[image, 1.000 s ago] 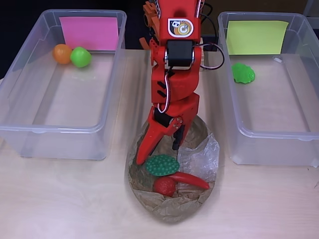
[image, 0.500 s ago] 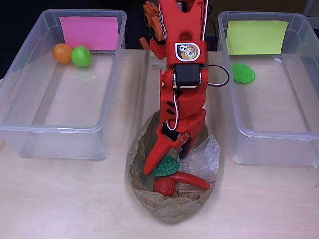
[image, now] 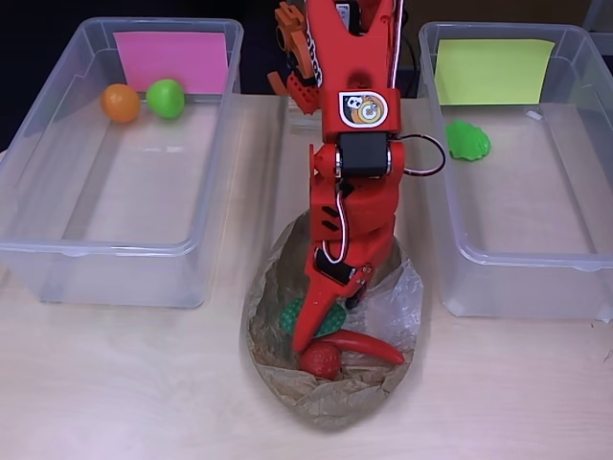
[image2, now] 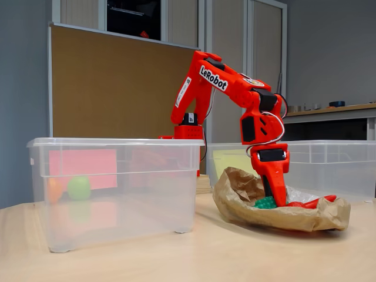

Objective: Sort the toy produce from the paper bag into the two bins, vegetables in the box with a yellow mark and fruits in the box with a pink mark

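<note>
Brown partition board (image2: 117,88) behind pale wooden table (image2: 176,252), grey walls (image2: 23,88).

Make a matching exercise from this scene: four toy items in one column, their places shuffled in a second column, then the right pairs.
Items:
1. orange ball
2. light green leafy toy
3. red chili pepper
4. gripper

Places:
A. box with the yellow mark
B. lowered into the paper bag
C. box with the pink mark
D. lying in the paper bag

Pairs: 1-C, 2-A, 3-D, 4-B

You cannot tell if the fingers (image: 321,331) grip anything: they cover most of the green toy (image: 291,313), and the bag (image2: 276,214) wall hides it partly.
</note>
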